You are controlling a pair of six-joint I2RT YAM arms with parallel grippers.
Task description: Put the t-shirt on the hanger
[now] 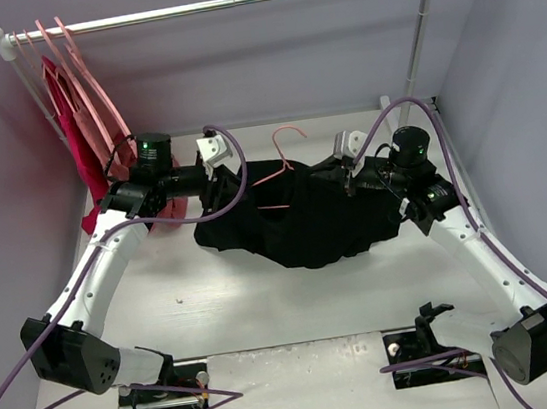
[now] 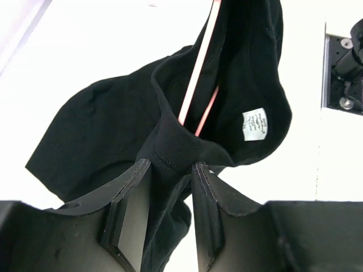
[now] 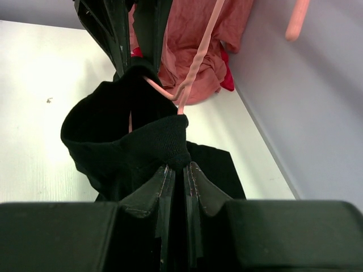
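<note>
At the far left of the rail, two garments were seen hanging on pink hangers, one crimson and one rose-pink; the exact number of hangers there could not be made out.

Next, the jaws of the left arm were closed on the ribbed collar of the single black t-shirt.

In the middle, the t-shirt was held stretched between the two arms and sagged toward the desk; whether its hem rested there could not be told. One pale-pink hanger was lodged in the neck opening, its hook rising out of the collar on the side toward the rail and its frame partly hidden in the cloth.

At the right, the jaws of the right arm were likewise clamped on the opposite side of the collar.

The collar's long axis was thus drawn left to right, with the hanger about midway between the two grips, neither arm being clearly nearer. It was judged that the shoulders were not yet seated on the frame, so the next move would turn on the collar being kept spread around the hook.
</note>
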